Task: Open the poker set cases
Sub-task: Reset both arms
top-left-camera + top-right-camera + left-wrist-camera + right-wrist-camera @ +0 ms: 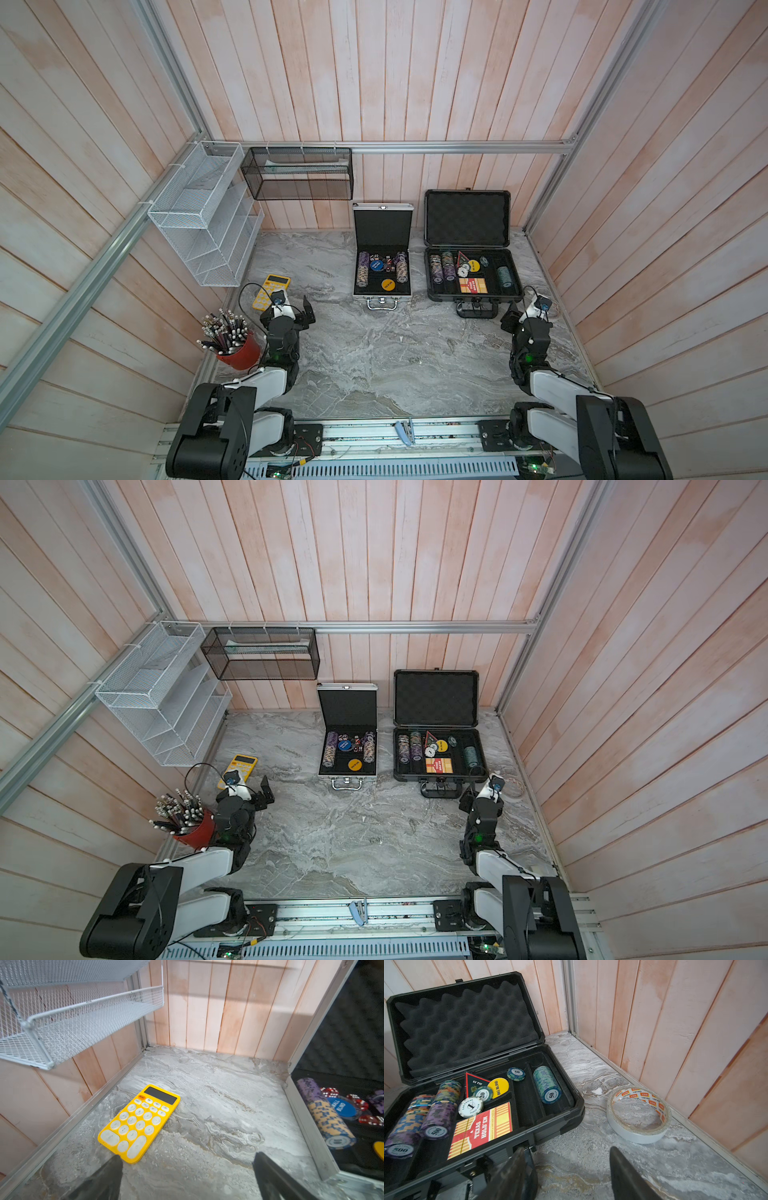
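Both poker set cases stand open at the back of the marble table, lids upright against the wall. The small silver case (382, 291) (348, 773) (307, 1130) shows black foam, chip rows and dice. The larger dark-grey case (467, 216) (436, 696) (467, 1022) holds chip stacks and a red card box. My left gripper (295, 309) (251, 791) (188, 1157) hovers open over bare table between calculator and silver case. My right gripper (524, 311) (482, 796) (566, 1150) stands open just in front of the dark case's right front corner, nothing between its fingers.
A yellow calculator (271, 292) (139, 1124) lies by the left gripper. A red cup of pencils (237, 349) stands front left. A white mesh rack (203, 216) and a black mesh basket (297, 174) hang on the walls. A tape roll (638, 1114) lies near the right wall.
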